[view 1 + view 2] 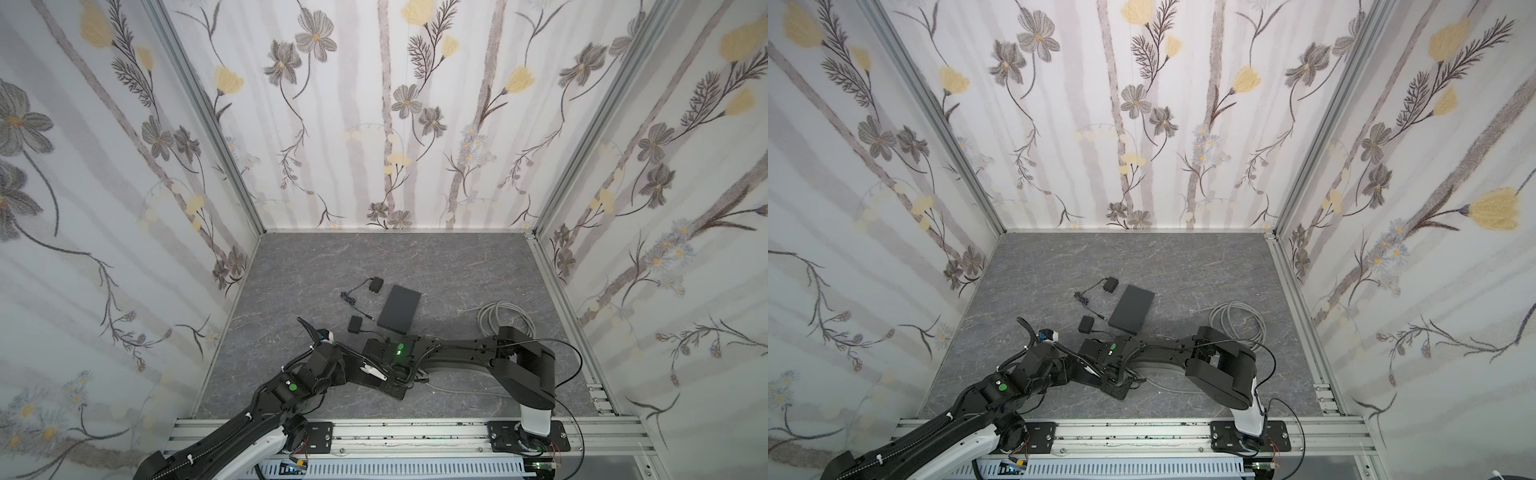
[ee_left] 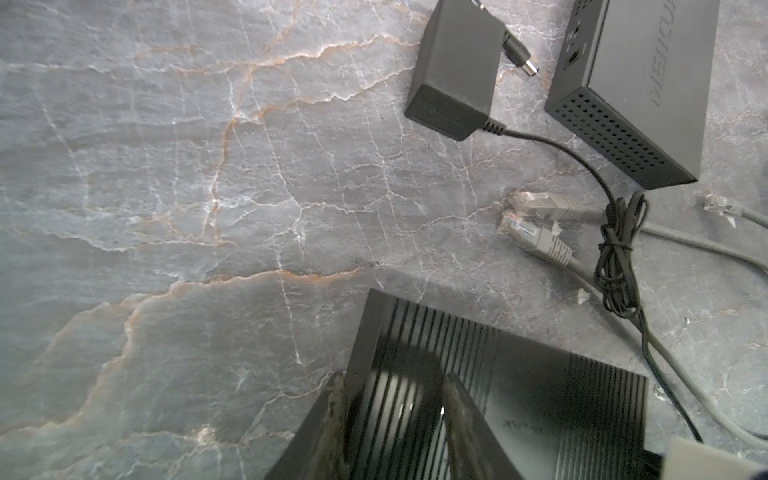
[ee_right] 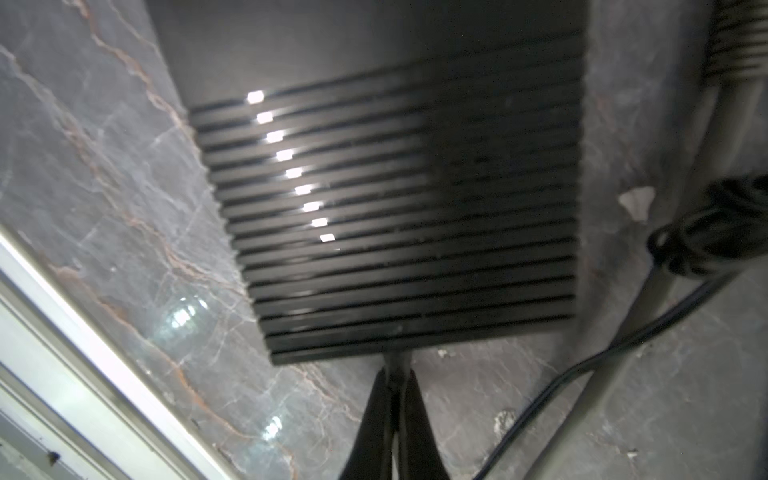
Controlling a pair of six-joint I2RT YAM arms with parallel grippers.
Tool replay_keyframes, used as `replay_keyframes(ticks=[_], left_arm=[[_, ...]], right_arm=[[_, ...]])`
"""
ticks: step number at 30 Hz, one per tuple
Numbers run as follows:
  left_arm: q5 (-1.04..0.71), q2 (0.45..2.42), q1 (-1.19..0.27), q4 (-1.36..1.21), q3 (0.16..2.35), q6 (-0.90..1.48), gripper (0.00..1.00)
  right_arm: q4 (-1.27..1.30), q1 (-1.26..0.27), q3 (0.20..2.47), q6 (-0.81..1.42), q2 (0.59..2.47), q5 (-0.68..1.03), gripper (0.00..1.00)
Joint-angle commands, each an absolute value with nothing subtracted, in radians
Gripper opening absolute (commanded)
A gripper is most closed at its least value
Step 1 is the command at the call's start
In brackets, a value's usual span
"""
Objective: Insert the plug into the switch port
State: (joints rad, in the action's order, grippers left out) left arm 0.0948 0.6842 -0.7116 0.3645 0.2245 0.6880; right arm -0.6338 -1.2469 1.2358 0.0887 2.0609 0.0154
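Closest to the lens in the right wrist view, the right gripper (image 3: pixel 395 376) has its two dark fingers pressed together. It holds a small black power plug between its tips and the near edge of a black ribbed plastic box (image 3: pixel 395 208), probably the switch. In the left wrist view the left gripper (image 2: pixel 392 378) stands partly open, one finger along that box's side edge and the other over its ribbed top. No clamp is evident.

Beyond the box, on the grey veined marble tabletop (image 2: pixel 166 208), lies a clear network plug with a grey rubber boot (image 2: pixel 536 239). Neither gripper touches it. A twin plug (image 2: pixel 540 201) lies just beside it, and a thin black cord bundle (image 2: pixel 619 257) is close by. Farther off sit a black power adapter (image 2: pixel 455 68) and a flat dark grey box (image 2: pixel 648 83) with a perforated side.

The network plug looks light, rigid and slick, with a brittle latch. Its grey cable will likely spring and tug. The best hold is the ribbed boot just behind the clear head, squeezed at its sides with the latch left free. The ribbed box's ports are not in view.
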Motion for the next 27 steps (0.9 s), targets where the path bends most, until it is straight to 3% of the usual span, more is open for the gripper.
replay_keyframes(ticks=[1, 27], left_arm=[[-0.187, 0.685, -0.718, 0.29, 0.228, 0.721, 0.38], [-0.191, 0.673, -0.718, 0.3, 0.226, 0.719, 0.38]], right_arm=[[0.28, -1.25, 1.214, 0.096, 2.037, 0.039, 0.0], [0.215, -1.248, 1.381, 0.047, 2.107, 0.121, 0.0]])
